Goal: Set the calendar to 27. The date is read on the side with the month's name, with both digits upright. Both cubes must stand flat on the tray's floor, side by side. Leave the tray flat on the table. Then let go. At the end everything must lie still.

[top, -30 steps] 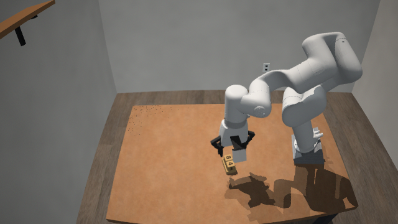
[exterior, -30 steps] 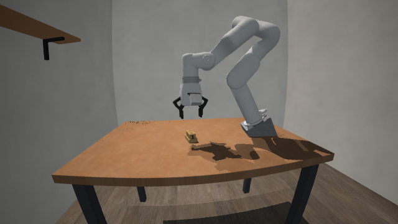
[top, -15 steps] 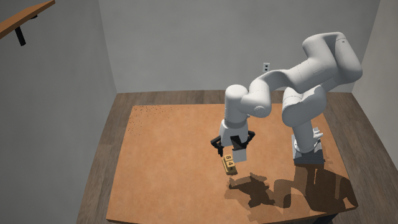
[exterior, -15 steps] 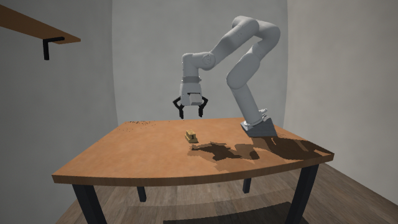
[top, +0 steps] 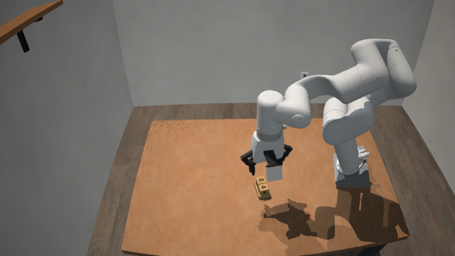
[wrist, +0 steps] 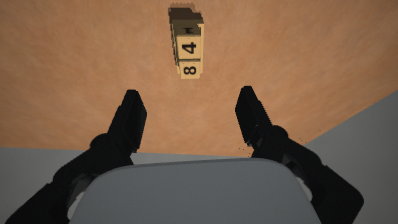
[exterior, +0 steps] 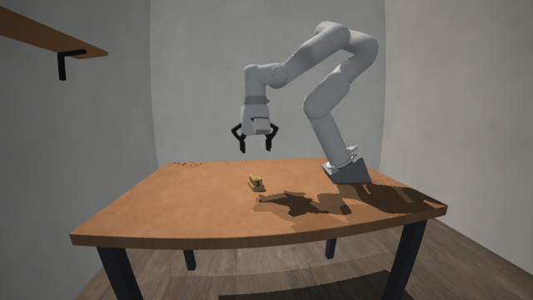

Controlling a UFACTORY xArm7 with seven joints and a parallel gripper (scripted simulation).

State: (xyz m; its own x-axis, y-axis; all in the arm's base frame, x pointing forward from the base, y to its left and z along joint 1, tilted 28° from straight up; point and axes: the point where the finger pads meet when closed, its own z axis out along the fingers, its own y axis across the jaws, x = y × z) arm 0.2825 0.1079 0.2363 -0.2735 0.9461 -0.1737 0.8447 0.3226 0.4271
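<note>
The claw (top: 267, 175) (exterior: 256, 151) (wrist: 191, 99) is wide open. Cubes 8 (top: 261, 180) (wrist: 190, 70) and 4 (top: 263, 186) (wrist: 189, 48) sit upper centre in the wrist view.

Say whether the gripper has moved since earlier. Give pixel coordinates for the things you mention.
Yes, the gripper (top: 266, 170) (exterior: 256, 151) (wrist: 191, 99) rose: its fingertips, earlier about level with the table's (top: 199, 213) (exterior: 166, 217) (wrist: 75, 75) far edge, now show clearly above it.
</note>
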